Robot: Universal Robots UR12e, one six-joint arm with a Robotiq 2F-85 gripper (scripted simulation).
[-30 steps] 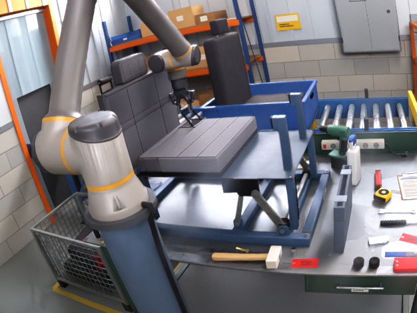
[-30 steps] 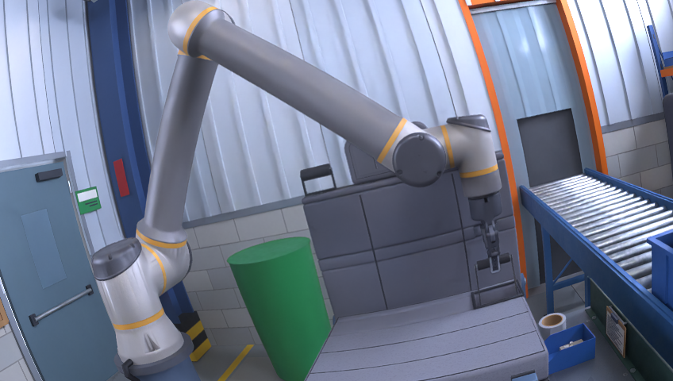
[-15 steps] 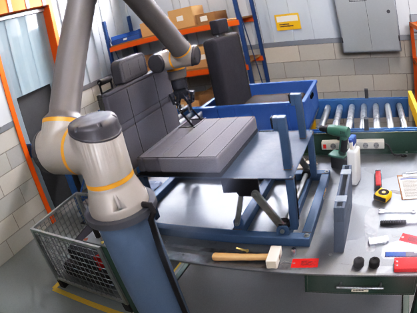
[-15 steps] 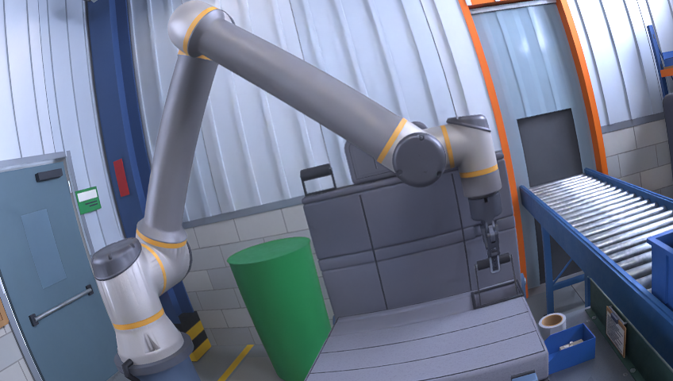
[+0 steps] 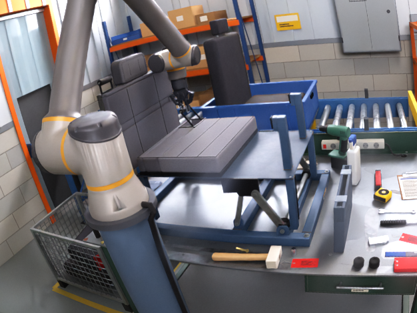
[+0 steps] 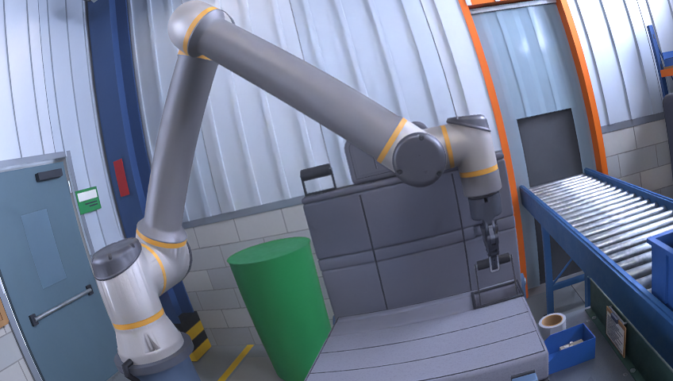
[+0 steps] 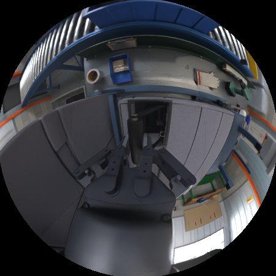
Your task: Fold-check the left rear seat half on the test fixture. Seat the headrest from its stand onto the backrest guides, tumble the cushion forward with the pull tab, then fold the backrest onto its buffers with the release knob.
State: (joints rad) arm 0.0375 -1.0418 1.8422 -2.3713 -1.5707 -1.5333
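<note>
The pull tab [image 6: 492,262] stands up as a wire loop with a dark bar on top, at the rear corner of the grey seat cushion [image 5: 202,143]. My gripper [image 7: 135,159] hangs straight down over that corner, closed on the tab's bar [image 7: 134,138]. The cushion lies flat on the blue test fixture [image 5: 269,161]. The backrest [image 5: 139,107] stands upright behind it, with the headrest [image 5: 129,67] seated on top. The release knob [image 6: 317,175] sticks up at the backrest's far top corner.
A second dark seat [image 5: 227,67] sits in a blue bin behind the fixture, beside a roller conveyor [image 5: 363,114]. The empty headrest stand [image 5: 343,205], a drill, a bottle, a hammer [image 5: 249,256] and small tools lie on the bench. A green drum [image 6: 283,302] stands beside the backrest.
</note>
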